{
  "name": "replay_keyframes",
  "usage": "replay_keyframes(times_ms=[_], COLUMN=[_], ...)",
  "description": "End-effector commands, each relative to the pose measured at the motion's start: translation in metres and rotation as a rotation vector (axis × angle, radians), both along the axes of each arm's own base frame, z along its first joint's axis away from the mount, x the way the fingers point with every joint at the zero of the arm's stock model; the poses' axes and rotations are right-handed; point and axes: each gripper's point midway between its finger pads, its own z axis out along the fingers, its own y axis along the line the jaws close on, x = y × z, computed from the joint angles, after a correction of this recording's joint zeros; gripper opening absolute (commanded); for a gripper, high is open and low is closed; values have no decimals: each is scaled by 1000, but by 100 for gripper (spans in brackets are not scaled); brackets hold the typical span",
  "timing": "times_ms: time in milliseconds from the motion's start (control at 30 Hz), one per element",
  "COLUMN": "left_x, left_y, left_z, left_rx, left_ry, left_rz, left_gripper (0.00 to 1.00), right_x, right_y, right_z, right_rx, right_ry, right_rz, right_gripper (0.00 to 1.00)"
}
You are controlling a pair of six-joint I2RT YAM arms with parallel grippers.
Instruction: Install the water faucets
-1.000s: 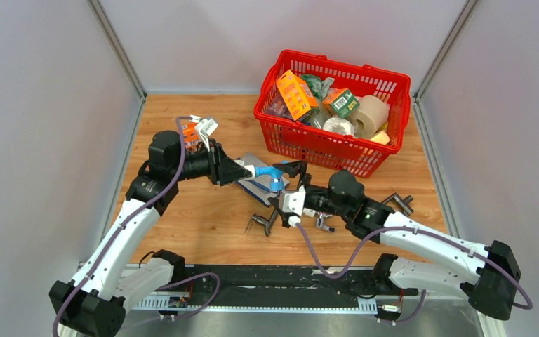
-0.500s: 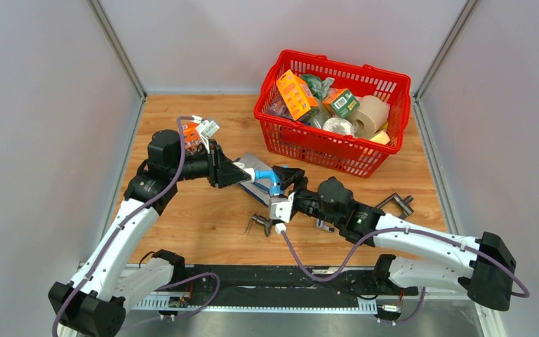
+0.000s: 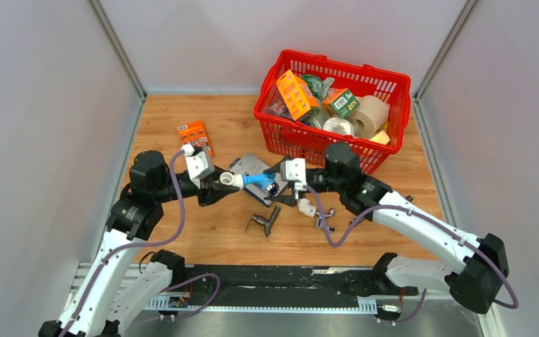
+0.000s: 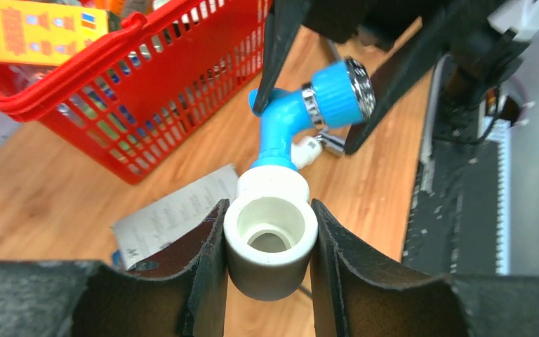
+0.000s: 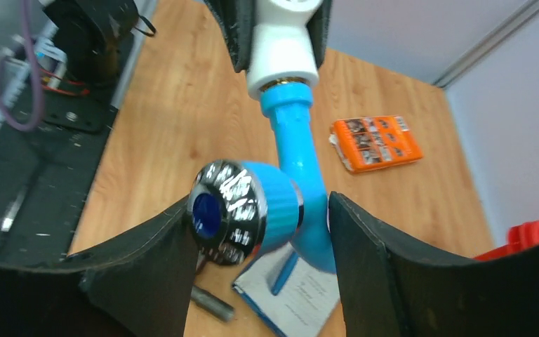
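Observation:
The light-blue faucet point(image 3: 257, 181) hangs level above the table between my two grippers. Its white end fitting point(image 4: 270, 237) is clamped between my left gripper's point(image 4: 269, 210) fingers; that gripper point(image 3: 219, 186) is at the faucet's left end. My right gripper point(image 3: 278, 184) is at the other end. In the right wrist view its fingers point(image 5: 258, 203) press on both sides of the blue head with the chrome ring point(image 5: 242, 207). The white fitting point(image 5: 284, 60) shows at the top of that view.
A red basket point(image 3: 302, 144) full of goods stands at the back right. A booklet point(image 3: 247, 167) lies under the faucet. A dark grey tap point(image 3: 267, 221) and a chrome tap with a white elbow point(image 3: 311, 208) lie on the wood nearby. An orange pack point(image 3: 195, 133) lies at the left.
My left arm has turned and shifted a little to the near side with the fitting, uncovering the orange pack. My right gripper has swung up from the near side and closed on the faucet's head.

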Motion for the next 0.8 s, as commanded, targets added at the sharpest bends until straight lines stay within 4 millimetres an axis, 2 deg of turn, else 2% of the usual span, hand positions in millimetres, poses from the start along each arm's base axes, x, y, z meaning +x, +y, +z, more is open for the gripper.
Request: replay_keyframes(times_ms=[0, 33, 100, 167, 233, 300, 367, 433, 500, 700, 767], left_x=[-20, -23, -30, -35, -41, -44, -44, -34, -19, 18, 25], left_y=[-1, -2, -4, -7, -8, -10, -11, -11, -11, -12, -13], left_z=[-7, -6, -8, -8, -7, -7, -7, -5, -3, -4, -1], left_rx=[37, 28, 12, -10, -30, -44, -60, -80, -115, -227, -266], left_ry=[-183, -189, -189, -190, -186, -178, -165, -132, -68, 139, 165], left_rz=[-135, -158, -192, -222, -247, -267, -263, -205, -112, 79, 101], left_gripper=[0, 0, 0, 0, 0, 0, 0, 0, 0, 0, 0], right_x=[5, 6, 13, 20, 32, 42, 49, 54, 61, 62, 61], right_y=[-17, -18, -18, -19, -20, -18, -15, -15, -21, -56, -66], right_z=[20, 23, 24, 23, 23, 22, 17, 12, 8, 9, 6], right_rx=[55, 60, 64, 66, 72, 78, 72, 70, 81, 105, 102], right_ry=[336, 376, 446, 538, 631, 716, 760, 744, 697, 473, 383], right_rz=[54, 55, 44, 21, -19, -51, -66, -89, -150, -256, -290], right_gripper=[20, 30, 44, 49, 48, 38, 33, 32, 39, 69, 75])
